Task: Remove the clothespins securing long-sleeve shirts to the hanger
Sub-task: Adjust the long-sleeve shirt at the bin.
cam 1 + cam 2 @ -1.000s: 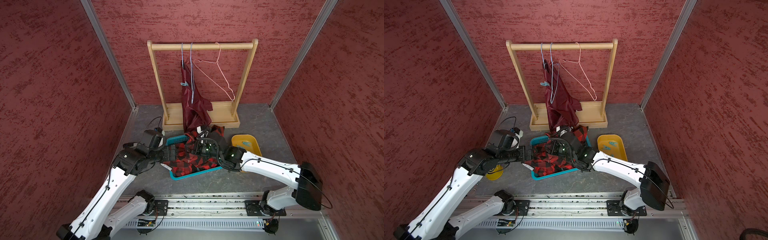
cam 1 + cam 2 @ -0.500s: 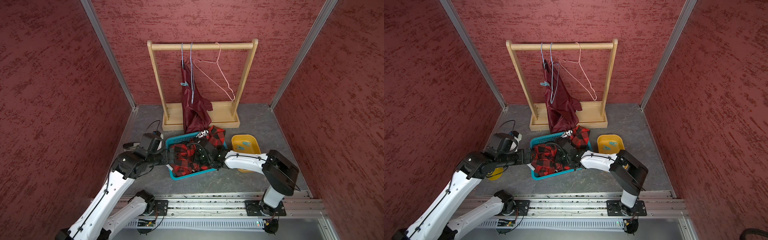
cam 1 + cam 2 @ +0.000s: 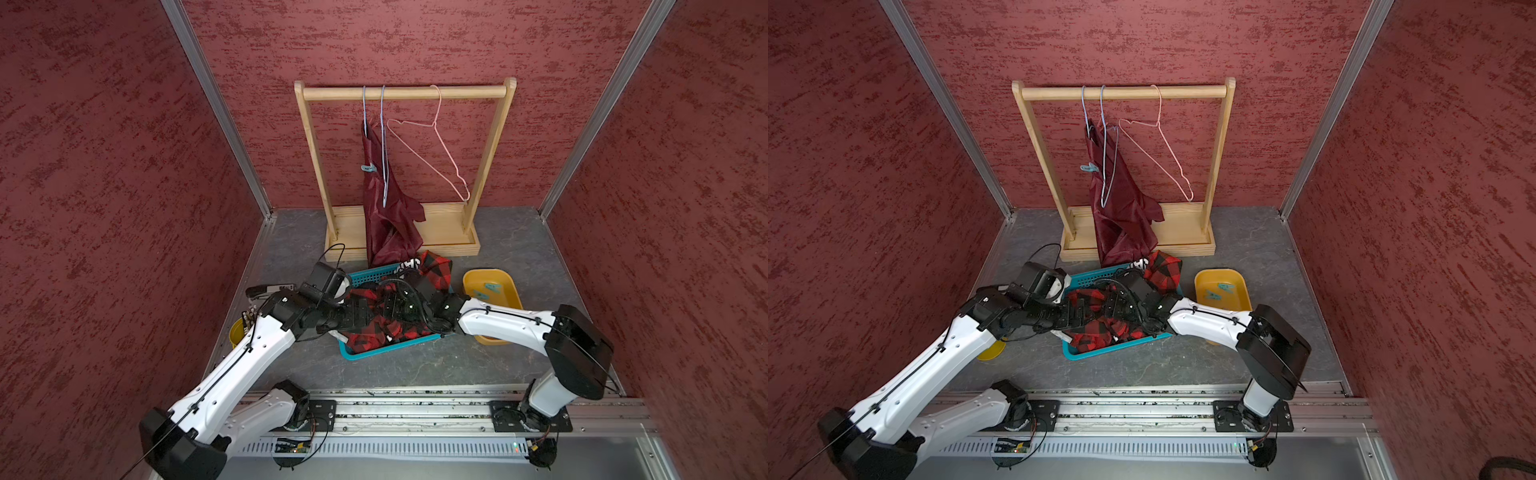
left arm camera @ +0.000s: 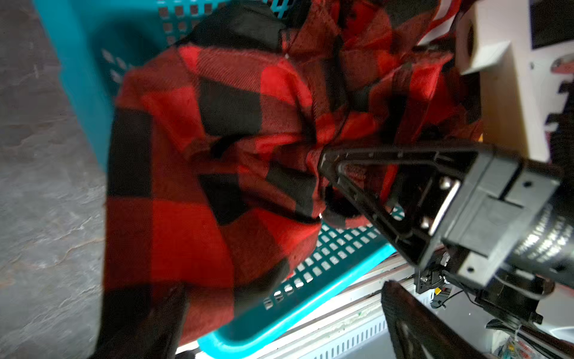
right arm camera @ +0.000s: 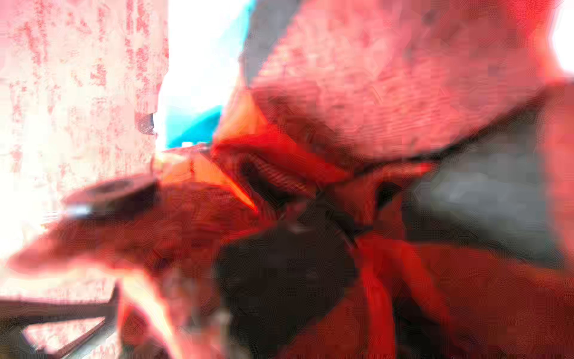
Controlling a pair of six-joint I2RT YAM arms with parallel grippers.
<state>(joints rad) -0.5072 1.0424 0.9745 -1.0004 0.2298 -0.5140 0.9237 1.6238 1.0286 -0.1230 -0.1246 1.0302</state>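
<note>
A teal clothespin (image 3: 368,168) (image 3: 1089,168) pins the maroon satin shirt (image 3: 388,216) to a blue hanger on the wooden rack (image 3: 405,92). The red-and-black plaid shirt (image 3: 436,270) (image 4: 192,174) lies bunched in the teal basket (image 3: 365,276), beside some plain black cloth (image 4: 242,28). My left gripper (image 3: 361,313) (image 4: 279,329) is open over the basket's near rim, holding nothing. My right gripper (image 3: 390,307) (image 4: 324,161) has its tips in the plaid folds, which gather at them. Cloth hides its jaws, and the right wrist view is a blur of red fabric.
A yellow tray (image 3: 505,282) right of the basket holds two loose teal clothespins (image 3: 492,286). An empty pink hanger (image 3: 436,145) and a second blue one hang on the rack. A yellow bowl (image 3: 236,332) sits under my left arm. Red walls enclose three sides.
The right arm has come down over the basket, and the plaid shirt still lies bunched inside. My left gripper has moved in over the basket's left side, still open.
</note>
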